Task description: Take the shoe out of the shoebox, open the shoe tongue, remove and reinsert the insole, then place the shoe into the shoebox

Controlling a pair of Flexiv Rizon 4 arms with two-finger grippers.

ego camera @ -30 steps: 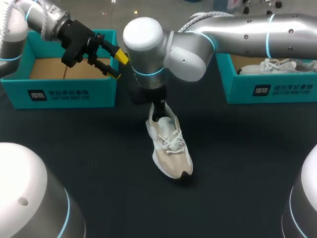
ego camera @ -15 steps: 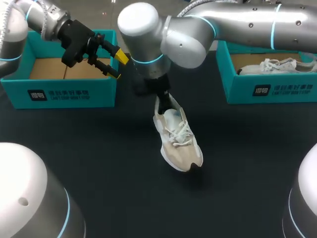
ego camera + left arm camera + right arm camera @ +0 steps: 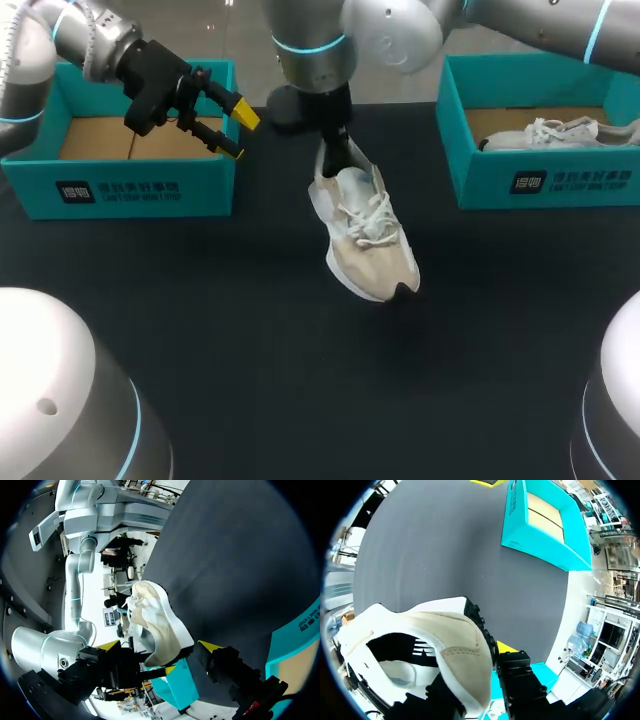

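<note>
Rising farther back, shoe (image 3: 365, 240) in right jaws.

I count 2 shoeboxes on my worktop (image 3: 250, 390): L shoebox (image 3: 120, 187) & R shoebox (image 3: 545, 182). 2 shoes: beige shoe (image 3: 365, 240), white shoe (image 3: 555, 133). 2 arms: L arm (image 3: 60, 35), R arm (image 3: 400, 25)

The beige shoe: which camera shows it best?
The head view: nearly the whole shoe shows from above, unobstructed. The left wrist view shows only its side and sole edge; the right wrist view shows only its heel opening, close up.
</note>
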